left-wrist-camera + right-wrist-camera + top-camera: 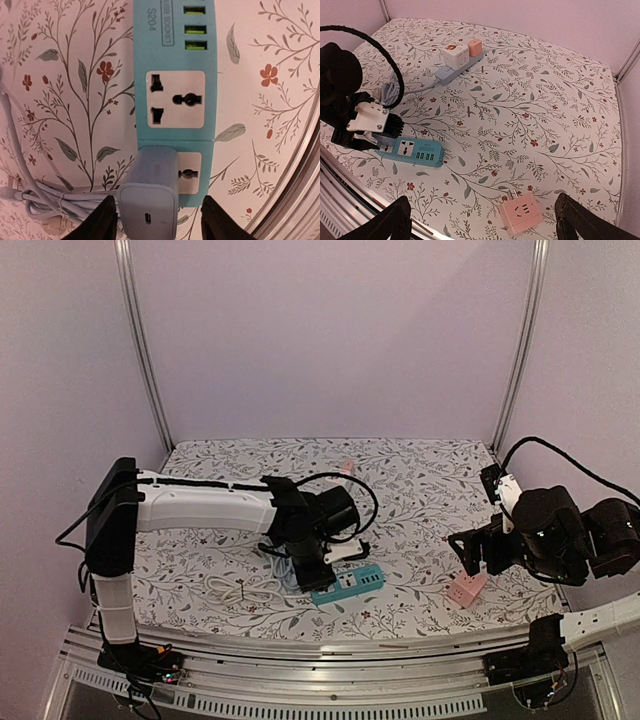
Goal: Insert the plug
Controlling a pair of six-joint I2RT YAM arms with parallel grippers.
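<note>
A teal power strip point(348, 584) lies near the table's front edge; it also shows in the left wrist view point(175, 50) and the right wrist view point(412, 150). A pale blue-grey charger plug point(150, 200) stands on the strip's end socket and covers its left part. My left gripper point(310, 575) hangs right over it, open point(160, 222). The left finger is close beside the plug and the right finger is well clear of it. My right gripper point(465, 555) is open and empty point(482, 220) above the table's right side.
A pink adapter cube point(466, 589) lies under the right gripper point(521, 215). A grey strip with white and orange cubes point(457, 62) lies at the back. A coiled white cable point(240, 590) lies left of the teal strip. The metal front rail point(320, 645) is close by.
</note>
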